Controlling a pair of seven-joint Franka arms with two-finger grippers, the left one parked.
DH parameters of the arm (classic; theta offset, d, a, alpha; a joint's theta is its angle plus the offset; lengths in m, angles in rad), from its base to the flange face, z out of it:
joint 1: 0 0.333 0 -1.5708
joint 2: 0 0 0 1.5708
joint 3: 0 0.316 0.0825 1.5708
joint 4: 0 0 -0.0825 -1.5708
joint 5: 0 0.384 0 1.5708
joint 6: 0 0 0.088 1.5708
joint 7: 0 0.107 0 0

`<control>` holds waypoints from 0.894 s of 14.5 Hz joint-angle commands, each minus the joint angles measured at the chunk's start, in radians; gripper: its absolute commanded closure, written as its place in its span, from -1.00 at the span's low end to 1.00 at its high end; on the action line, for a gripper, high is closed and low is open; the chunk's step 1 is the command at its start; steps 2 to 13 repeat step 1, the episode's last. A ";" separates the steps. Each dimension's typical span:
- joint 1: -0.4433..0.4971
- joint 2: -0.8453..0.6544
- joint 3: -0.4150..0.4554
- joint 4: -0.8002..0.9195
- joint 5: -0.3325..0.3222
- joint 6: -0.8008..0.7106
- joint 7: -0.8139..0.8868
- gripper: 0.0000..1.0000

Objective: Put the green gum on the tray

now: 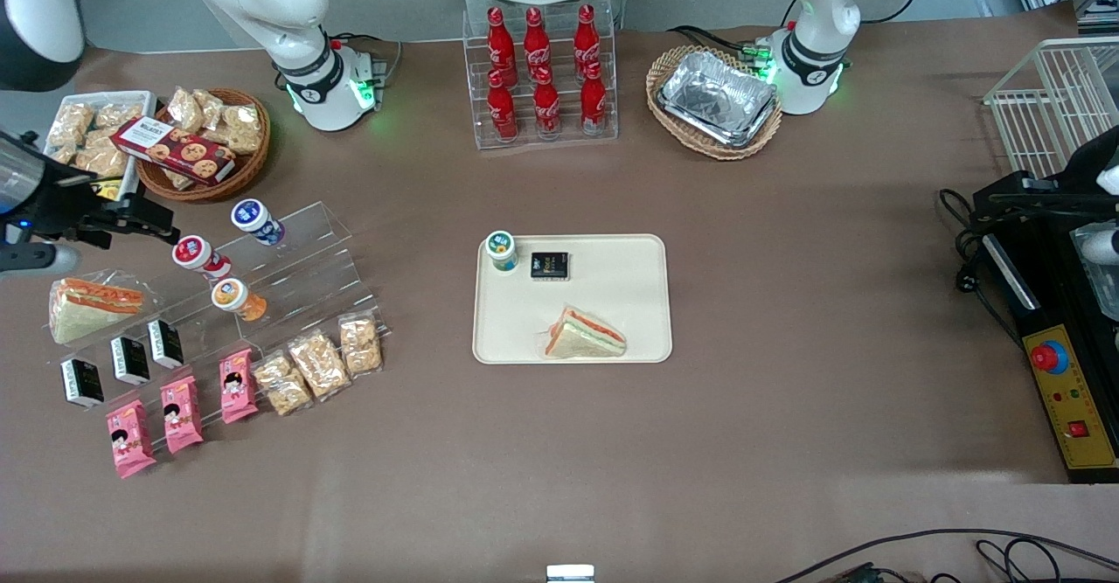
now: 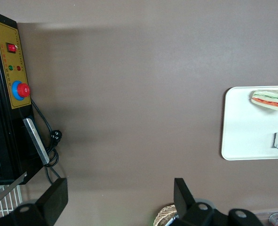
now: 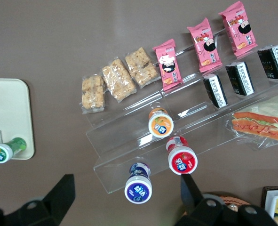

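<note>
The green gum [image 1: 501,249], a small bottle with a green-and-white lid, stands upright on the cream tray [image 1: 612,312], in the tray's corner farther from the front camera, toward the working arm's end. It also shows in the right wrist view [image 3: 2,151] on the tray's corner [image 3: 11,108]. My gripper [image 1: 162,223] hovers over the clear stepped rack at the working arm's end of the table, well away from the tray. In the right wrist view the gripper [image 3: 127,178] is open and empty, with the blue-lidded bottle [image 3: 138,188] below it.
On the tray also lie a black packet [image 1: 550,265] and a wrapped sandwich [image 1: 586,336]. The clear rack [image 1: 297,277] holds blue-lidded [image 1: 255,218], red-lidded [image 1: 197,255] and orange [image 1: 234,296] bottles and snack packs. A cola bottle rack [image 1: 542,76] and a basket with foil trays [image 1: 717,98] stand farther away.
</note>
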 commanded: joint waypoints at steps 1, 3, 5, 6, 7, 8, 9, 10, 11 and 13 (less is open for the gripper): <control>-0.008 -0.010 -0.011 0.020 0.041 -0.021 -0.017 -1.00; -0.008 -0.010 -0.011 0.020 0.041 -0.021 -0.017 -1.00; -0.008 -0.010 -0.011 0.020 0.041 -0.021 -0.017 -1.00; -0.008 -0.010 -0.011 0.020 0.041 -0.021 -0.017 -1.00; -0.008 -0.010 -0.011 0.020 0.041 -0.021 -0.017 -1.00; -0.008 -0.010 -0.011 0.020 0.041 -0.021 -0.017 -1.00; -0.008 -0.010 -0.011 0.020 0.041 -0.021 -0.017 -1.00; -0.008 -0.010 -0.011 0.020 0.041 -0.021 -0.017 -1.00; -0.008 -0.010 -0.011 0.020 0.041 -0.021 -0.017 -1.00; -0.008 -0.010 -0.011 0.020 0.041 -0.021 -0.017 -1.00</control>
